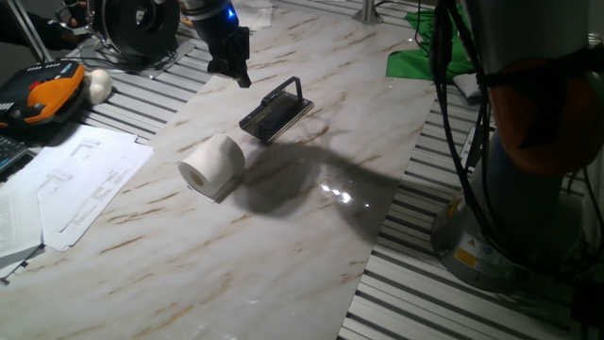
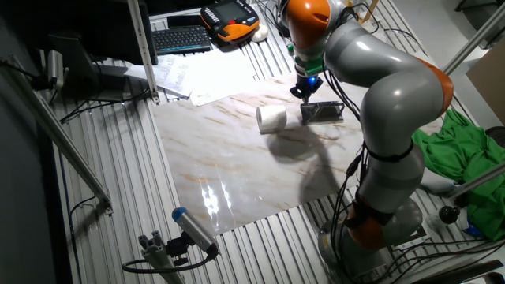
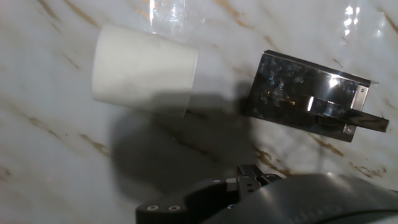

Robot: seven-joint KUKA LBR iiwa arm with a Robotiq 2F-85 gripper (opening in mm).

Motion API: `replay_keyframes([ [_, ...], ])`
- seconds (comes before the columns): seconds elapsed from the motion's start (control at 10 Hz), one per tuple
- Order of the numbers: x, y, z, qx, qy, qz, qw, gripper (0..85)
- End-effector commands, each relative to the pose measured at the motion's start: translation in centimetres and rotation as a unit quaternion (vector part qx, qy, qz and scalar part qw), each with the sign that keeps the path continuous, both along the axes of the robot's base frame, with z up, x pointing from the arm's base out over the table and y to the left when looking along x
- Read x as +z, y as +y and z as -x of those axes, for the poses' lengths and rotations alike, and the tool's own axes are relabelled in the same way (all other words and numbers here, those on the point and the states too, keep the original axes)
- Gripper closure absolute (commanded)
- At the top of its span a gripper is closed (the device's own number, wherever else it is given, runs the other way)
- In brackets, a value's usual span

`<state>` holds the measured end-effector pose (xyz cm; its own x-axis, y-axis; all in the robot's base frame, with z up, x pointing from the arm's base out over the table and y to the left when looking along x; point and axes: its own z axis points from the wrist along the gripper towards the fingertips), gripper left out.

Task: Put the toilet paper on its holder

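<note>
toilet paper (image 1: 212, 166) lies on its side on the marble table (image 1: 283, 255), core facing outward, just beside the holder (image 1: 276, 110) but not touching it. you can see the holder's flat base sits on the table with its bar raised over it, so the roll will probably have to slide on along the bar. your gripper (image 1: 229, 59) hangs above the table beyond the holder, holding nothing; whether its fingers are spread or closed you cannot tell, since the hand view shows only dark housing at the bottom. nothing of the task looks done yet.
</note>
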<state>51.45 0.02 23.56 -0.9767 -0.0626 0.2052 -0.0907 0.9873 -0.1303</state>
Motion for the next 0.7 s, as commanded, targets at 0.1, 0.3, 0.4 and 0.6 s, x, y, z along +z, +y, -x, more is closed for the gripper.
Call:
replay_keyframes([
  [0.1,0.02,-0.01,-0.02,-0.017,-0.002,0.004,0.9999,85.0],
  [0.3,0.03,-0.04,-0.03,-0.042,-0.006,0.009,0.9991,85.0],
  [0.4,0.06,0.0,-0.05,-0.071,-0.017,0.014,0.9972,85.0],
  [0.6,0.78,0.4,-0.25,-0.215,-0.062,-0.033,0.974,85.0],
])
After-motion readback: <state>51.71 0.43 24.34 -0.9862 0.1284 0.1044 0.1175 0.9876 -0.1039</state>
